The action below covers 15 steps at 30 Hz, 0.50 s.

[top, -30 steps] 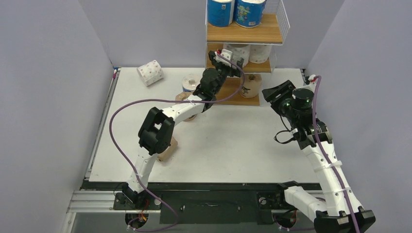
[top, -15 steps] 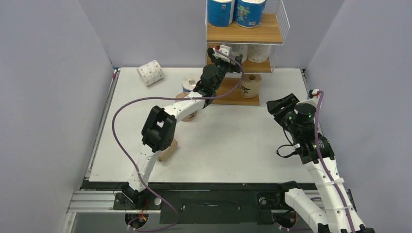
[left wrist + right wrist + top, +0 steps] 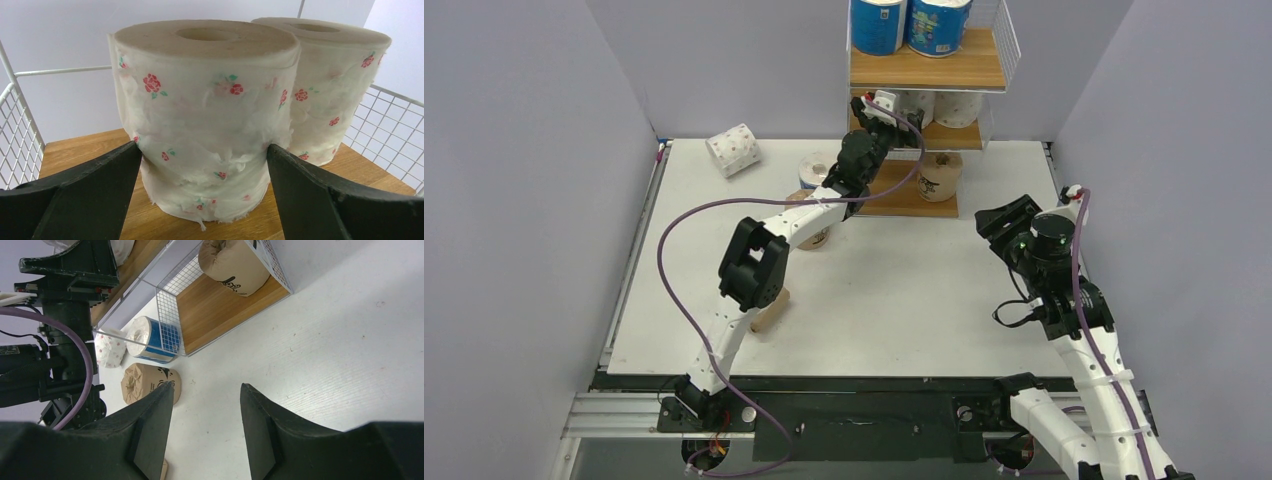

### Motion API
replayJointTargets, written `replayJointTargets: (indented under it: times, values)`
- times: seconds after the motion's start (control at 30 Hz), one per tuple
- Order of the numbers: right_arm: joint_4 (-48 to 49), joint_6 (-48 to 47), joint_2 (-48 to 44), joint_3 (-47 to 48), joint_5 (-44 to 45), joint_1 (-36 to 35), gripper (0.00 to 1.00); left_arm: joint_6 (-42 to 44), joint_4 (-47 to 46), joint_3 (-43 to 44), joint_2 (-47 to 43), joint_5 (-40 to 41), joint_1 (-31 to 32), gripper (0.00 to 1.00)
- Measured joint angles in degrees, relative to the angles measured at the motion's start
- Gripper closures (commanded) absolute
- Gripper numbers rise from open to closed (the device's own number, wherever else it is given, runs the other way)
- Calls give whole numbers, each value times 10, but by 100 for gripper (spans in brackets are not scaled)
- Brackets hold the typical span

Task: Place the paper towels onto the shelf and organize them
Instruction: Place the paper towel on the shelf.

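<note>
My left gripper (image 3: 886,105) reaches into the middle tier of the shelf (image 3: 924,68). It is open wide in front of a white paper towel roll with red roses (image 3: 205,100), both fingertips near its sides. That roll stands on the wooden board (image 3: 75,150), with a second rose-printed roll (image 3: 330,90) behind it to the right. Two blue rolls (image 3: 879,25) stand on the top tier and a brown roll (image 3: 941,175) on the bottom one. My right gripper (image 3: 207,387) hangs open and empty over the table at the right (image 3: 996,215).
Loose on the table: a white pink-dotted roll (image 3: 732,150) lying at the far left, a blue roll (image 3: 816,170) left of the shelf, a brown roll (image 3: 150,382) by the left arm, another brown one (image 3: 769,305) under its elbow. Walls close in on both sides.
The left gripper has moved a little farther into the middle tier, toward the rose-printed roll. The right arm has drawn back toward the near right of the table.
</note>
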State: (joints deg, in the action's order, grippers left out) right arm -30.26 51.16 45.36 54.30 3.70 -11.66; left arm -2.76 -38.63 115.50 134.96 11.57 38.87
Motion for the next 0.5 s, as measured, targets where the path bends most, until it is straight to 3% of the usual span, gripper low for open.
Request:
replayJointTargets:
  times: [0.3,0.5]
  values:
    - [-1,-4,-6,-9,2,0,52,-2,-3,-2,1,-12,-1,0]
    - [-2,-6,-6,-9,2,0,52,2,-23,-82,-37,-40,0,3]
